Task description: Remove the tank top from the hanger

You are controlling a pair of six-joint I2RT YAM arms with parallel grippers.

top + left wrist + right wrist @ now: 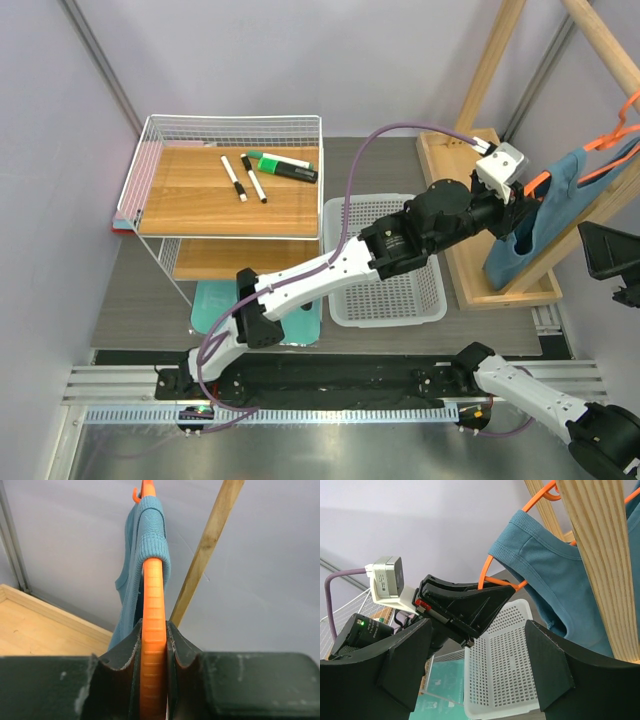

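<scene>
My left hand [530, 198] reaches across to the right and is shut on the thin bright orange plastic hanger [152, 595]. Both fingers [127, 647] pinch the ridged arm, just below the ribbed strap.

The soft teal-blue knit tank top [525, 240] is on the hanger, both shoulders on as far as I can see. It drapes against the light wooden rack [490, 70] at the far right of the grey worktop [135, 300], right of the white plastic mesh basket [385, 290].

My right hand [477, 630] is furthest right, spread wide and holding nothing. It faces the garment but is apart from it.

Step, as I judge it: the left steadies the hanger and the right takes the fabric.
- Hold the left grip firm so the frame doesn't swing.
- Pinch cloth only with the right, at a strap, not the orange frame or a wooden post.
- Slide one strap off the shoulder end sideways, then the other. Don't yank straight down, because the knit may snag on the ridges.
</scene>
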